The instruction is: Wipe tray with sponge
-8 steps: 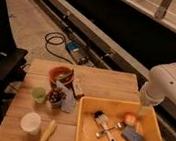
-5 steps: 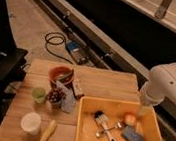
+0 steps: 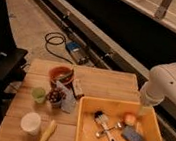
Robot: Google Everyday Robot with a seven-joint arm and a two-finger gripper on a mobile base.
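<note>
**A:** Was anything changed in that last second or so?

**B:** Nope, nothing was moved tbh. The gripper (image 3: 143, 110) was kept parked over the far right corner of the tray (image 3: 111, 101), spread wide, with nothing held. The sponge (image 3: 132, 137) was left flat inside the tray, near its right wall, beside the brush (image 3: 107, 134).

**A:** So no wiping was started?

**B:** Doubt it. The sponge probably had to be grabbed first.

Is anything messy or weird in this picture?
The tray is cluttered. A brush and a ball lie inside beside the sponge, in the way of wiping. Nothing looks spilled. The end effector hangs over the tray's far corner, by the ball.
</note>
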